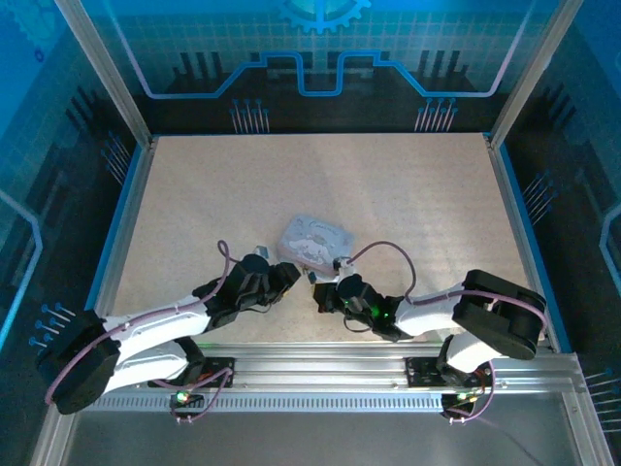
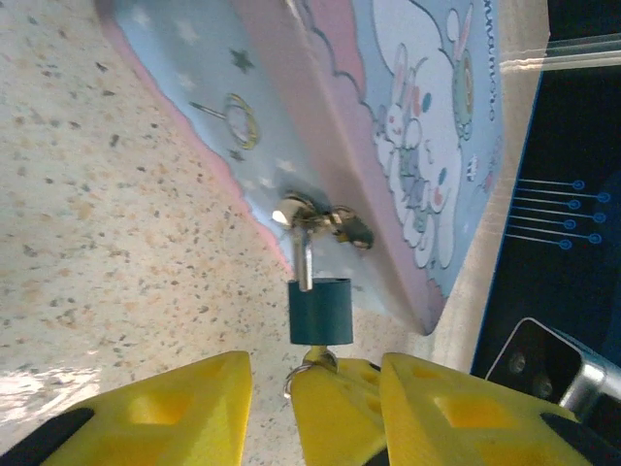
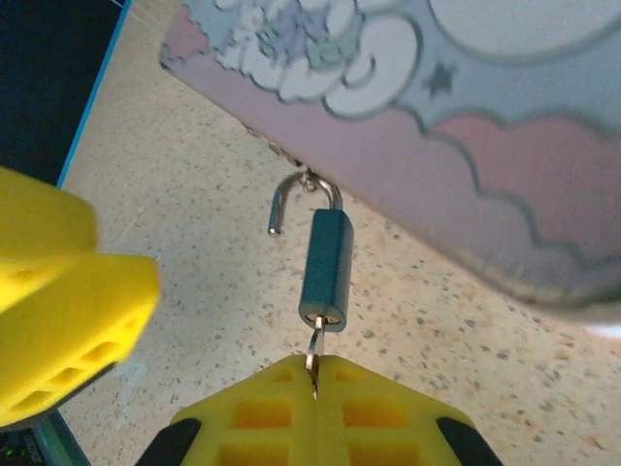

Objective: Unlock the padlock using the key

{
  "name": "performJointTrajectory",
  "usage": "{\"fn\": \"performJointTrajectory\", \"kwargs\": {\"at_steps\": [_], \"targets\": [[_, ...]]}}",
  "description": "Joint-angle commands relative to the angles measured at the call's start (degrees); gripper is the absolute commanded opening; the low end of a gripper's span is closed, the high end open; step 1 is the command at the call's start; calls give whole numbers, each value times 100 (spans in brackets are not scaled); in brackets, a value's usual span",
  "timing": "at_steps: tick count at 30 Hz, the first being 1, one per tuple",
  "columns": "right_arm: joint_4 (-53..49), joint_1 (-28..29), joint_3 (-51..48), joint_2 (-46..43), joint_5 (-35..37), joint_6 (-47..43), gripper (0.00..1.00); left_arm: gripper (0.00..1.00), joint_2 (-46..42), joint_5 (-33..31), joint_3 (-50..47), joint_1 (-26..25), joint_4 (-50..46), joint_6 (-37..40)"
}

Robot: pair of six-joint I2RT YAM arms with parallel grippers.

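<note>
The right gripper [image 3: 313, 377] is closed on the key [image 3: 314, 349], its two yellow fingertips pressed together around the thin metal sliver. The key runs straight up from the fingertips into the keyhole on the bottom face of the padlock [image 3: 327, 260]. The padlock's dark teal body stands almost upright just above the gripper. Its silvery shackle [image 3: 289, 192] is sprung open: one leg sits in the body, and the other ends free in the air to the left, like a hook. The top of the shackle is hooked through a small metal hasp [image 2: 330, 219] on the edge of the pale lilac tin [image 3: 466, 146], so the padlock hangs at the tin's side, over the speckled bench [image 3: 184, 204].

The left gripper [image 2: 312, 374] is open. Its yellow fingers [image 2: 165, 408] stand spread to either side, with the right gripper's tips and a small key ring [image 2: 296, 374] between them. It does not touch the padlock and sits just beside it.

From the top camera, both arms reach inward and meet at the near edge of the tin [image 1: 313, 240], which lies flat towards the middle of the bench [image 1: 417, 184].
</note>
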Motion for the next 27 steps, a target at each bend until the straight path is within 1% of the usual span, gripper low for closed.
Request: {"fn": "performJointTrajectory", "kwargs": {"at_steps": [1,4,14,20,24,27], "targets": [[-39,-120,-127,154,-74,591,0,42,-168,-251,115,-26,-475,268],[-73,-139,-117,232,-174,778,3,43,-219,-291,120,-21,-551,308],[60,-155,-128,493,-195,823,4,45,-206,-321,128,-12,-604,341],[-91,-165,-126,411,-144,817,14,48,-214,-318,130,47,-687,390],[-369,-182,-128,270,-67,879,29,51,-263,-322,152,146,-831,492],[-484,-189,-194,102,15,863,35,53,-344,-268,180,266,-967,683]]}}
